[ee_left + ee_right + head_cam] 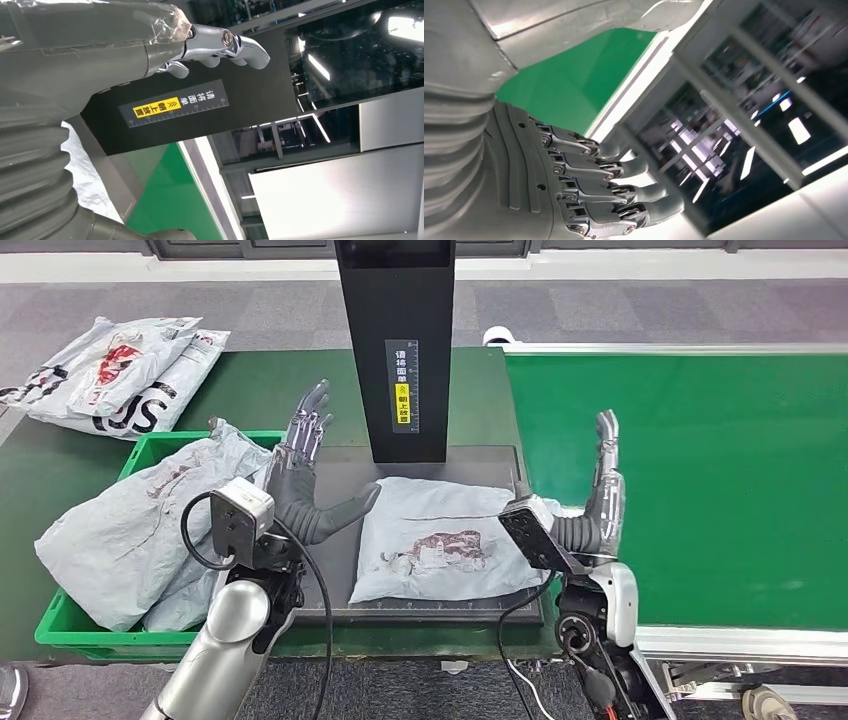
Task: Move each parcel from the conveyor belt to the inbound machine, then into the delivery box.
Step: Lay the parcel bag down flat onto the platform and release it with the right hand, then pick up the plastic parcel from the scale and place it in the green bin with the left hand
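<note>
A grey parcel with a dark red print lies flat on the black plate of the inbound machine, below its black column. My left hand hovers open just left of the parcel, fingers spread upward and thumb pointing toward it. My right hand stands open at the parcel's right edge, fingers pointing up; whether it touches the parcel I cannot tell. In the left wrist view my left hand holds nothing in front of the column. The right wrist view shows my right hand with straight, empty fingers.
A green delivery box at the left holds several grey parcels. More parcels lie on the dark green table behind it. The green conveyor belt runs along the right with a white rail at its front edge.
</note>
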Available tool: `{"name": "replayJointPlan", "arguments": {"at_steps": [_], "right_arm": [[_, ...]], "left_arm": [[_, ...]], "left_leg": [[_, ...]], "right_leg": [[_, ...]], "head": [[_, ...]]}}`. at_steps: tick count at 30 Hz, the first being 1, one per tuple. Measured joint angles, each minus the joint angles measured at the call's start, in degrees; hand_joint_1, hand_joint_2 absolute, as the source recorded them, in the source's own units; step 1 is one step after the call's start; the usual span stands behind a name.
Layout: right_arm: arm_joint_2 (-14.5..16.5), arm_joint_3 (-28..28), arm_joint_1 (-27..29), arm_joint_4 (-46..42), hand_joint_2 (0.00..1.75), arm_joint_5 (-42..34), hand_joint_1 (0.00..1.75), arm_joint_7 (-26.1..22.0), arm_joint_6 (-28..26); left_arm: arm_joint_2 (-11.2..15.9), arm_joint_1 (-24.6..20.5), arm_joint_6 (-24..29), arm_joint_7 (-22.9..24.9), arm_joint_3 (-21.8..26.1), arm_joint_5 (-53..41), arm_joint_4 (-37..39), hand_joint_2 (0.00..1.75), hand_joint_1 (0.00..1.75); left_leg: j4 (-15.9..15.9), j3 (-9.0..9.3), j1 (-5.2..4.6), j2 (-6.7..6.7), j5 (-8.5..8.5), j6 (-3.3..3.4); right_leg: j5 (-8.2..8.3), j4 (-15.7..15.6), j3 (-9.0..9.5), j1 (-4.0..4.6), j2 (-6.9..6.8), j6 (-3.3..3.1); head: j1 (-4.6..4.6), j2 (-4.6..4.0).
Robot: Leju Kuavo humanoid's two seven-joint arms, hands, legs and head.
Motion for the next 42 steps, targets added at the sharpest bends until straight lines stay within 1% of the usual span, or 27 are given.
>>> {"name": "replayJointPlan", "arguments": {"at_steps": [3,5,8,12,15,17,19,21,25,30,34,37,40,42], "right_arm": [[-0.7,-2.8,4.5,-6.6,1.75,5.6,0.00,5.1,0.6],[-0.9,-5.0,7.7,-11.5,1.75,7.9,0.00,6.4,-0.2],[-0.9,-7.7,11.4,-17.6,1.75,8.7,0.00,5.7,-2.4],[-0.9,-10.3,14.0,-22.7,1.75,8.7,0.00,4.5,-4.0],[-0.7,-12.2,15.1,-25.0,1.75,8.0,0.00,2.3,-4.9],[-0.3,-13.6,15.5,-26.0,1.75,7.3,0.00,0.7,-5.2],[-0.1,-14.5,15.5,-26.5,1.75,6.7,0.00,-0.1,-5.3],[0.1,-14.8,15.2,-26.6,1.75,6.4,0.00,-0.7,-5.3],[0.7,-14.9,13.4,-26.4,1.75,6.7,0.00,-1.0,-5.3],[1.4,-14.9,11.1,-25.9,1.75,7.5,0.00,-0.1,-5.2],[1.6,-14.9,10.2,-25.5,1.75,7.6,0.00,0.1,-5.2],[1.7,-14.9,9.6,-25.0,1.75,7.9,0.00,0.4,-5.0],[2.2,-14.8,8.1,-24.2,1.75,8.5,0.00,1.1,-4.1],[2.6,-14.6,7.2,-23.6,1.75,9.0,0.00,1.5,-3.8]], "left_arm": [[0.3,1.1,0.0,0.6,0.6,-1.2,-1.3,1.75,0.00],[0.5,1.5,-0.2,0.9,1.2,-1.6,-2.0,1.75,0.00],[0.7,1.5,-0.5,1.0,1.5,-2.1,-2.3,1.75,0.00],[0.9,1.2,0.5,1.4,1.5,-4.9,-2.0,1.75,0.00],[1.0,-0.3,3.7,3.5,1.5,-15.1,-0.6,1.75,0.00],[1.2,-1.9,4.4,5.4,1.1,-23.3,1.5,1.75,0.00],[1.2,-3.6,2.2,6.6,0.3,-28.4,4.1,1.75,0.00],[0.9,-5.2,-1.0,6.9,-0.9,-30.5,7.6,1.75,0.00],[-1.5,-8.9,-4.6,6.8,-3.9,-32.3,16.6,1.75,0.00],[-5.1,-12.3,-5.2,6.4,-7.1,-33.4,27.0,1.75,0.00],[-6.6,-13.5,-5.4,6.0,-8.0,-33.3,31.6,1.75,0.00],[-7.5,-14.2,-7.2,5.5,-8.2,-31.9,34.0,1.75,0.00],[-9.5,-14.7,-9.8,5.0,-8.4,-29.8,37.7,1.75,0.00],[-10.9,-15.0,-10.5,4.8,-8.6,-29.2,40.5,1.75,0.00]], "left_leg": [[0.0,-0.01,0.00,-0.11,0.00,0.00],[0.0,-0.02,0.00,-0.13,0.00,-0.01],[0.0,-0.02,0.00,-0.09,-0.03,-0.03],[0.0,0.00,0.00,-0.03,-0.04,-0.03],[0.0,0.03,0.00,-0.03,-0.03,-0.03],[0.0,0.06,0.00,-0.02,-0.02,-0.03],[0.0,0.08,0.00,-0.01,-0.01,-0.03],[0.0,0.10,-0.01,0.00,0.00,-0.03],[0.0,0.09,-0.03,0.03,0.02,-0.01],[0.0,0.08,-0.06,0.02,0.01,0.00],[0.0,0.08,-0.06,0.02,0.00,0.00],[0.0,0.07,-0.06,0.02,0.00,0.00],[0.0,0.07,-0.06,0.02,0.00,0.00],[0.0,0.06,-0.06,0.02,0.01,0.01]], "right_leg": [[-0.02,0.0,0.04,0.00,-0.10,0.00],[-0.03,0.0,0.03,0.00,-0.12,-0.01],[-0.05,0.0,0.01,0.00,-0.08,0.00],[-0.07,0.0,0.00,0.00,-0.03,0.00],[-0.06,0.0,0.02,0.00,-0.01,0.00],[-0.04,0.0,0.04,0.00,-0.01,-0.01],[-0.02,0.0,0.07,0.00,0.00,-0.02],[0.00,0.0,0.07,-0.02,0.01,-0.01],[0.02,0.0,0.07,-0.04,0.02,0.01],[0.03,0.0,0.09,-0.05,0.01,0.01],[0.02,0.0,0.08,-0.04,0.02,0.01],[0.01,0.0,0.08,-0.03,0.02,0.01],[0.01,0.0,0.08,-0.04,0.02,0.02],[0.01,0.0,0.09,-0.05,0.01,0.02]], "head": [[0.00,0.00],[0.01,0.01],[0.01,0.00],[0.00,0.02],[0.00,0.01],[0.00,0.01],[0.01,0.01],[0.01,0.01],[0.01,0.01],[0.01,0.01],[0.01,0.01],[0.01,0.01],[0.01,0.02],[0.01,0.02]]}}
